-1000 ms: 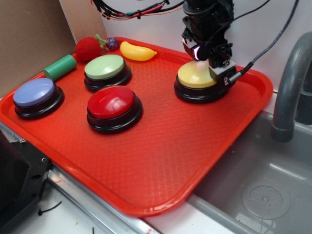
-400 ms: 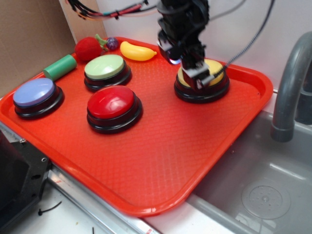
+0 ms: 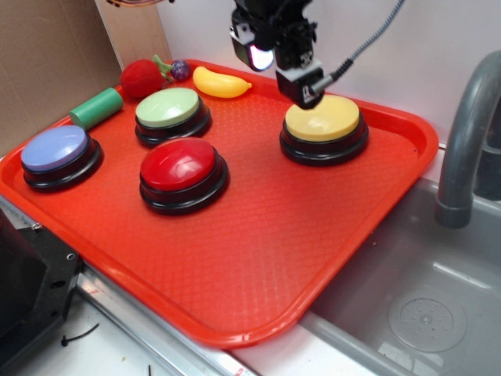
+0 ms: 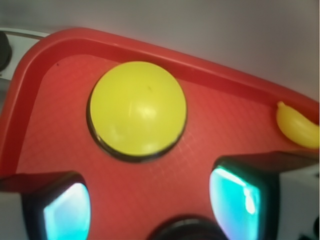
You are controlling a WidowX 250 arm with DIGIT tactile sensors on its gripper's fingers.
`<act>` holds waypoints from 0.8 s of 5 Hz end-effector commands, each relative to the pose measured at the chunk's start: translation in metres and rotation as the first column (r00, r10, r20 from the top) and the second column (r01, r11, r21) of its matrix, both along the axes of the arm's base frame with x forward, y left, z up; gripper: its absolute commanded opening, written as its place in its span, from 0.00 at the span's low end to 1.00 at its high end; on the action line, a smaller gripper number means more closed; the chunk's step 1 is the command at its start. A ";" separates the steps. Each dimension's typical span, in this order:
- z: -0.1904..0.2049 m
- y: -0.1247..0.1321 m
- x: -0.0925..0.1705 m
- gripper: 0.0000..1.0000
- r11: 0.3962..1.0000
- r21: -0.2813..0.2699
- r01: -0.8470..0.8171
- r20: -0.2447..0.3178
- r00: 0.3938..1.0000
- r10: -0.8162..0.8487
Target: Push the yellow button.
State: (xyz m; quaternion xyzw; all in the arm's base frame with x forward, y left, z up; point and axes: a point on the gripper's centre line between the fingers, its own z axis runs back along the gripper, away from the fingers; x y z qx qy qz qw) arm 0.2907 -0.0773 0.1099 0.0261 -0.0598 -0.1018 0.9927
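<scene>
The yellow button (image 3: 322, 119), a pale-yellow dome on a black base, sits at the back right of the red tray (image 3: 258, 258). My gripper (image 3: 304, 88) hangs in the air just above and to the front-left of the button, not touching it. In the wrist view the yellow button (image 4: 137, 107) lies ahead of the gripper (image 4: 150, 200), fully uncovered. The two glowing fingers (image 4: 235, 205) stand wide apart with the tray and part of another button's black base between them. The gripper is open and holds nothing.
On the tray are also a pale-green button (image 3: 167, 108), a red button (image 3: 182, 164), a blue button (image 3: 55, 149), a toy banana (image 3: 221, 83), a green cylinder (image 3: 95, 107) and a red toy fruit (image 3: 141, 78). A sink (image 3: 423, 298) and faucet (image 3: 466, 149) lie to the right.
The gripper was down on the yellow button's top one second ago. It has since risen off it and moved to the left; the button stands uncovered.
</scene>
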 end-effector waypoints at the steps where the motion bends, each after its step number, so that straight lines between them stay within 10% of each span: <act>1: 0.049 0.006 -0.001 1.00 0.995 -0.065 -0.070 0.075 0.994 0.074; 4: 0.068 0.005 -0.013 1.00 0.991 -0.091 -0.097 0.068 0.992 0.104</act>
